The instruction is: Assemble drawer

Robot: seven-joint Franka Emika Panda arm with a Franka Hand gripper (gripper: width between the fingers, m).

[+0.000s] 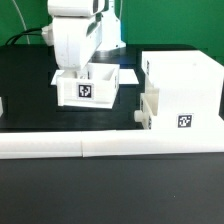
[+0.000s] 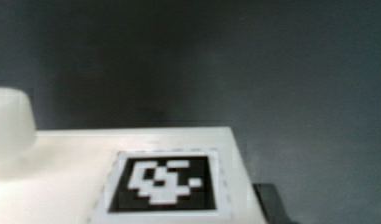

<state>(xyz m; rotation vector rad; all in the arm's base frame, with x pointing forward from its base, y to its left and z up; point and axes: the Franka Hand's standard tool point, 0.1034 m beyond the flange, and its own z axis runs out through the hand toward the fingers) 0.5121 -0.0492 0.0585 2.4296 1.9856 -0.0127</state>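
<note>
A small white tray (image 1: 88, 88) with a black-and-white tag stands on the black table left of centre. My gripper (image 1: 70, 76) reaches down onto its left part, its fingertips hidden by the tray walls. In the wrist view the tray's tagged face (image 2: 164, 182) fills the near field. One dark finger (image 2: 269, 205) lies against its edge and the other is hidden. A rounded white part (image 2: 6, 125) shows beside it. The tall box casing (image 1: 185, 85) stands at the exterior view's right, with a second tray (image 1: 149, 110) and its knob in its lower side.
Long low white border bars (image 1: 110, 148) run along the front of the table. Another white piece (image 1: 2, 104) shows at the exterior view's left edge. Dark table surface (image 2: 222, 60) lies beyond the tray.
</note>
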